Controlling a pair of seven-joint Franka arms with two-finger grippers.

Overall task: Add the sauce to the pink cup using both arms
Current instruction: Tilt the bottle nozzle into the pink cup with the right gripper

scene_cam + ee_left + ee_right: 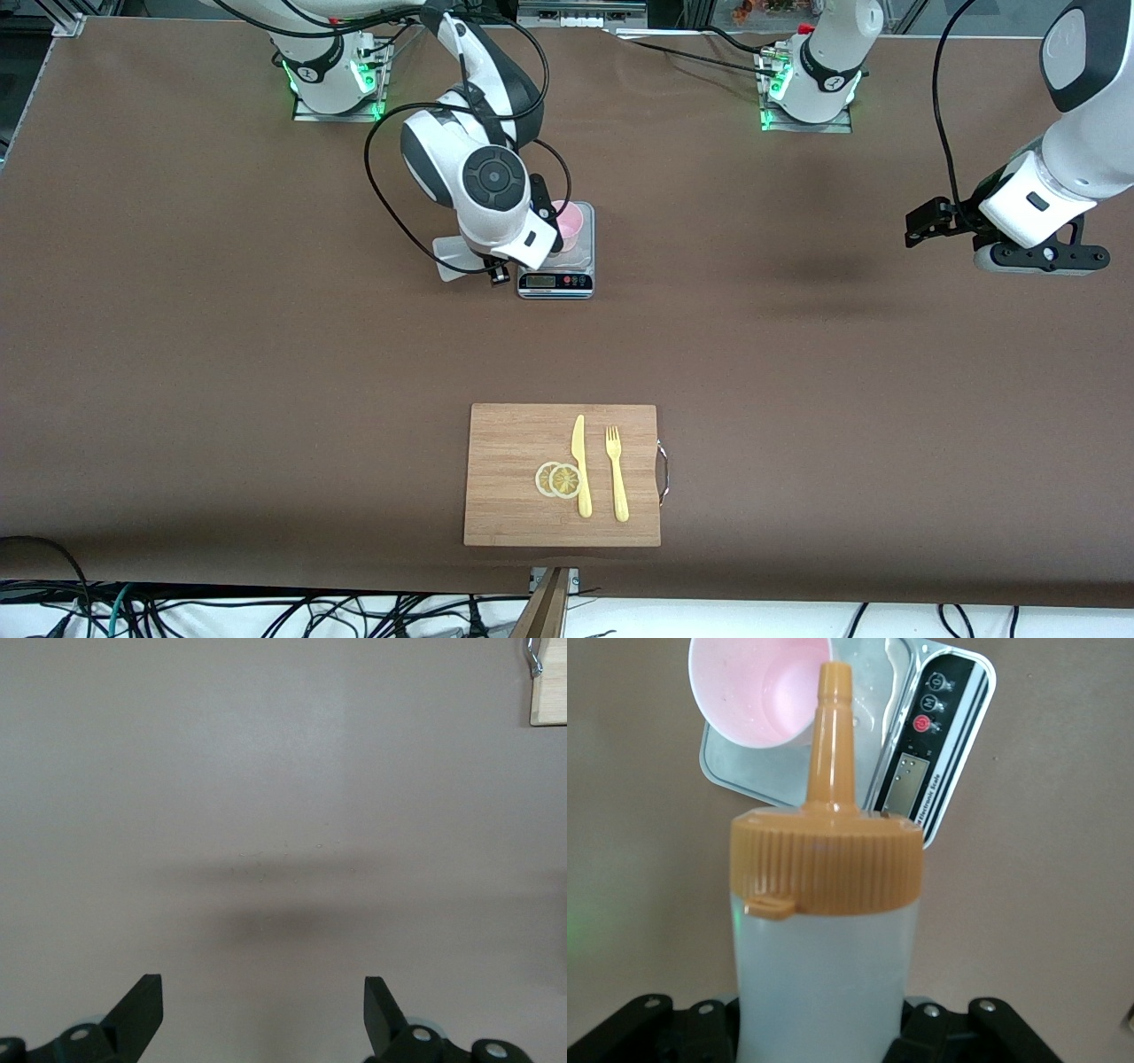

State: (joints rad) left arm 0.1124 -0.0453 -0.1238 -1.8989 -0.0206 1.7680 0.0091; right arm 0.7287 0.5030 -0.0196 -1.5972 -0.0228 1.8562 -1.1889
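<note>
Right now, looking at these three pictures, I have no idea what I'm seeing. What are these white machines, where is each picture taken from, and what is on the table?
Two white robot arms work at a brown table. One picture looks down from across the table; the others come from cameras on each wrist. The right gripper is shut on the sauce bottle, tipped toward the pink cup, which stands on a kitchen scale. The left gripper is open and empty, waiting over bare table at its end. Nearer the front camera lies a cutting board with two lemon slices, a yellow knife and fork.
</note>
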